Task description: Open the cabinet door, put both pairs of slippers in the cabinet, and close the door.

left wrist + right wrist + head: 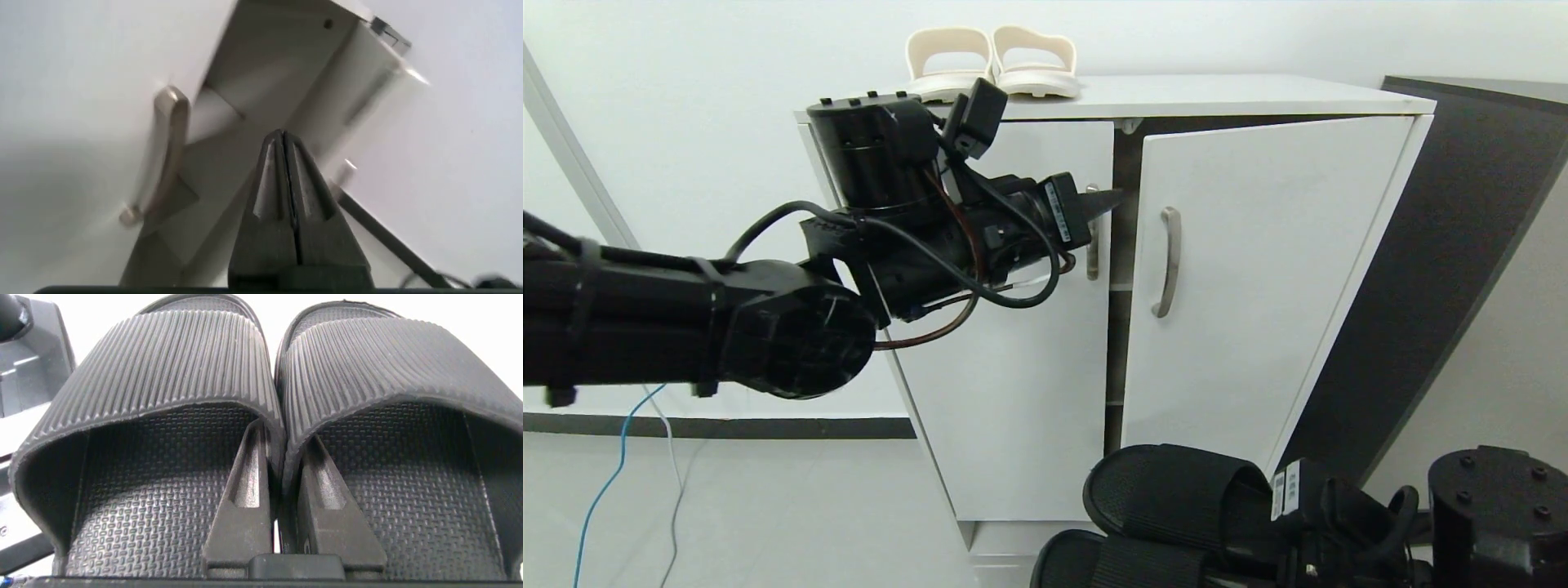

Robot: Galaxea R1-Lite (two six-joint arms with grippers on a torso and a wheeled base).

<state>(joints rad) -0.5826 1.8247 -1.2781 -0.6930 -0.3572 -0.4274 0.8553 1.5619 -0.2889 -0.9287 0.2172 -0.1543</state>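
Your left gripper has its fingers pressed together. The tips sit at the dark gap between the two doors of the white cabinet, just beside the left door's handle. The cream slippers lie side by side on the cabinet top. Low in front of the cabinet, your right gripper pinches the black slippers by their adjoining inner walls, holding the pair together.

Left gripper sits at the door gap of the cabinet.
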